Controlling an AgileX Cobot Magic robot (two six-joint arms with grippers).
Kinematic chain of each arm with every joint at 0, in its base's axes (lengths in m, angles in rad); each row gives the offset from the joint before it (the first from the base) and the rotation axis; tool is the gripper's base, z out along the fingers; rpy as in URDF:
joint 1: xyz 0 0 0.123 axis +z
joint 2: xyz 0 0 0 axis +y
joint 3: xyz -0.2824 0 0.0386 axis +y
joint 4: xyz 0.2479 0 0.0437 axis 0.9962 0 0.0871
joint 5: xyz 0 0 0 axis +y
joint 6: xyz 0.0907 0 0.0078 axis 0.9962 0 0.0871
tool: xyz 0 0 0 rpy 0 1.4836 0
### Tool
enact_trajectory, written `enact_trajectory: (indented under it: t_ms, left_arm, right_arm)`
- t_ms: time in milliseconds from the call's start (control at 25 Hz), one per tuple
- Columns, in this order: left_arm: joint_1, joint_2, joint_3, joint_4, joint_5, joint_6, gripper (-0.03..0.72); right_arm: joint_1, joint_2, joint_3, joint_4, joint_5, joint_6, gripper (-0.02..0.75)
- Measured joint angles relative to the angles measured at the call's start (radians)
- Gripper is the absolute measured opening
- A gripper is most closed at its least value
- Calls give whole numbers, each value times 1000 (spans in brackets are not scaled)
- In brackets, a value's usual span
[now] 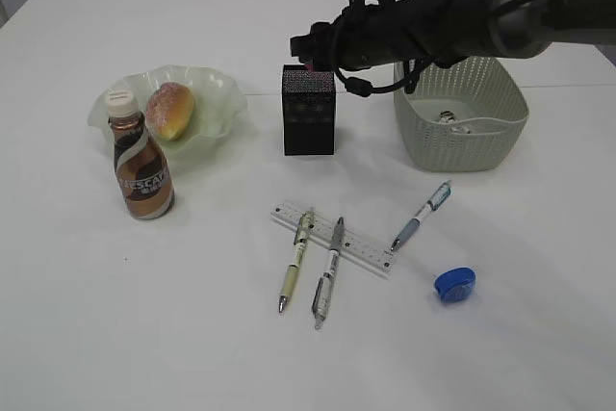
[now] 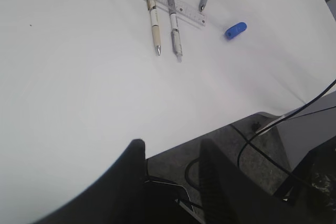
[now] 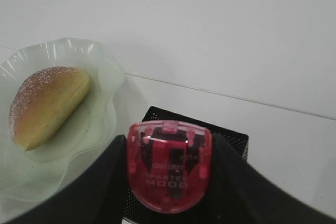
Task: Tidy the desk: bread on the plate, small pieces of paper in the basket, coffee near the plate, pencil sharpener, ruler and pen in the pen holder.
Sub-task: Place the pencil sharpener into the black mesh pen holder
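My right gripper [image 3: 169,146] is shut on a red pencil sharpener [image 3: 169,171], held just above the black mesh pen holder [image 3: 235,141] [image 1: 308,113]. The bread [image 1: 170,109] lies on the pale green plate [image 1: 217,93], and the coffee bottle [image 1: 142,166] stands just in front of the plate. A clear ruler [image 1: 361,244] lies on the table under two pens [image 1: 296,259] [image 1: 327,269]; a third pen [image 1: 422,216] and a blue pencil sharpener [image 1: 454,283] lie to its right. My left gripper [image 2: 173,145] is open and empty, past the table's near edge.
The green basket [image 1: 462,137] stands right of the pen holder, under my right arm, with a small crumpled thing inside. In the left wrist view cables and dark floor [image 2: 273,150] show below the table edge. Bare white tabletop spreads across the front left.
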Motion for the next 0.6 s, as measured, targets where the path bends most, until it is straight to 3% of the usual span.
enact_trajectory:
  t_ms: [600]
  left_arm:
    - [0,0,0,0,0,0,254]
  right_arm:
    - [0,0,-2,2,32,-5,427]
